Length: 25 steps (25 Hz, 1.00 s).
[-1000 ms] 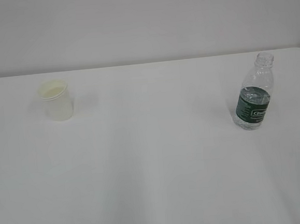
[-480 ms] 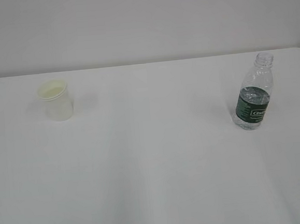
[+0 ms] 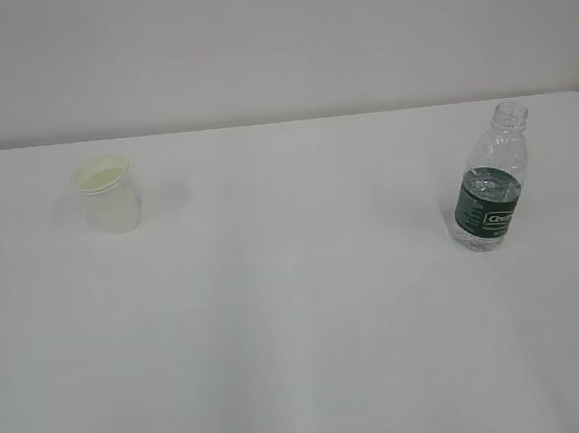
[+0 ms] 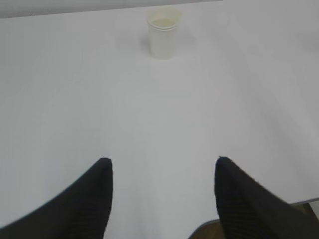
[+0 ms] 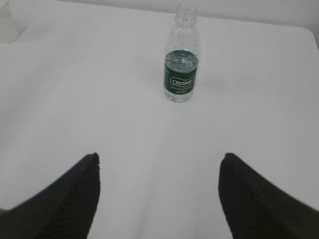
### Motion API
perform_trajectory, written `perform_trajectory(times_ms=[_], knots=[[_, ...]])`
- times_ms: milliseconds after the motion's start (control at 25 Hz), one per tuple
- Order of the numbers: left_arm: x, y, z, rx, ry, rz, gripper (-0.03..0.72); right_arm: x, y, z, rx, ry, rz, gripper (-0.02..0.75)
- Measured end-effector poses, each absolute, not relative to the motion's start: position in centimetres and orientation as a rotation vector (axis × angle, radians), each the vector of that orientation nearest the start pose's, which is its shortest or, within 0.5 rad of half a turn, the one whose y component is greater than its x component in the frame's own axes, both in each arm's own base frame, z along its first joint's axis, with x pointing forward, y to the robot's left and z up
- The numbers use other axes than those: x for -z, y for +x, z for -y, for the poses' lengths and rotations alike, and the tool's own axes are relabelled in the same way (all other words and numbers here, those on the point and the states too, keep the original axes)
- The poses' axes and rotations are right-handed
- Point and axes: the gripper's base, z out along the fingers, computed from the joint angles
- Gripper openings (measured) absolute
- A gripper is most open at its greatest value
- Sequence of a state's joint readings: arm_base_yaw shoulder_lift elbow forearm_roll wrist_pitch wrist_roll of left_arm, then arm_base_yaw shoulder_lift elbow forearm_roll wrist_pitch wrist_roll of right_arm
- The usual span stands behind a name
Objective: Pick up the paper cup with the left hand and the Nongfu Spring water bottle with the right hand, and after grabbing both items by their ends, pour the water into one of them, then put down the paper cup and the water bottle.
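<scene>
Cup and bottle stand untouched
Paper cup (image 3: 107, 194) far left, water bottle (image 3: 489, 190) right, well apart; both hands' jaws gape wide, empty.

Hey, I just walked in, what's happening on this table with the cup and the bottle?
Nothing is being handled yet. The paper cup stands upright on the left of the white table, and the capless water bottle, partly filled, stands upright on the right. The left gripper faces the cup from a distance with its jaws apart, and the right gripper faces the bottle likewise, jaws wide and empty. Neither arm shows in the exterior view, so both pickups are yet to be done.
</scene>
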<state>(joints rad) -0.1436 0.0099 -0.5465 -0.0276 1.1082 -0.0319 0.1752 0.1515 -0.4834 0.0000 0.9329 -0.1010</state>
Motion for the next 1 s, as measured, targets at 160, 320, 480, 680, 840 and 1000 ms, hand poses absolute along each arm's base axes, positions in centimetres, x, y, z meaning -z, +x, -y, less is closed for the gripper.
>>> perform_trajectory(times_ms=[160,320,480,680,840,1000], knots=[[-28.6,-1.0,0.1,0.142,0.117,-2.047,0.453,-28.1,2.6,-0.3,-0.018,-0.29,-2.064,0.554],[-28.6,-1.0,0.1,0.143,0.116,-2.042,0.452,-28.1,2.6,-0.2,0.004,-0.292,-2.063,0.554],[-28.6,-1.0,0.1,0.143,0.116,-2.043,0.452,-28.2,2.5,-0.1,0.009,-0.292,-2.068,0.554],[-28.6,-1.0,0.1,0.143,0.117,-2.044,0.452,-28.2,2.0,0.2,0.011,-0.246,-2.13,0.554],[-28.6,-1.0,0.1,0.142,0.117,-2.044,0.452,-27.8,1.8,0.5,0.04,-0.215,-2.193,0.554],[-28.5,-0.9,0.1,0.148,0.118,-2.047,0.452,-27.6,1.6,0.6,0.043,-0.196,-2.216,0.554]])
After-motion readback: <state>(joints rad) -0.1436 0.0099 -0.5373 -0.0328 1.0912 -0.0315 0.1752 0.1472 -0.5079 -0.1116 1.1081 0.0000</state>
